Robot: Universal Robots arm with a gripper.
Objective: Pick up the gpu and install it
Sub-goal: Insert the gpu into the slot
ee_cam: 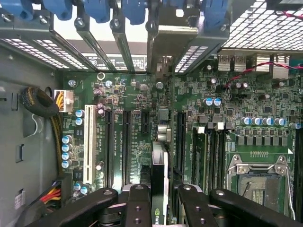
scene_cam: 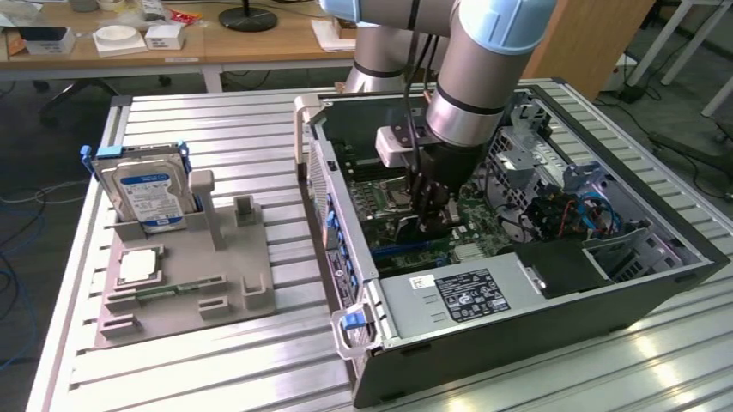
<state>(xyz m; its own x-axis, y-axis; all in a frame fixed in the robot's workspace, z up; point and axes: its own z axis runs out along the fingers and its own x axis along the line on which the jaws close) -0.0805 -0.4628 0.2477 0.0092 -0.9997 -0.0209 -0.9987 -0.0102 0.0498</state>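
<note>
Closest to the wrist camera, the hand has its dark fingers partly closed on the gpu, which shows edge-on as a slim dark strip running straight out from between them. The card's long axis lies parallel to the black expansion slots on the green motherboard, and it hangs above the board between those slots and a further black slot on its other side; whether its lower edge touches a connector yet cannot be told. Beyond the card's far end stand the slotted rear bracket openings with blue clips, so the bracket end points toward the back wall of the case. The white slot and the empty processor socket lie off to either side, apart from the card.

In the exterior view the arm reaches down into the open computer case, with the hand low over the board. On the surface, toward the exterior view's left, a grey holder tray carries a hard drive with a blue label, well apart from the case.
</note>
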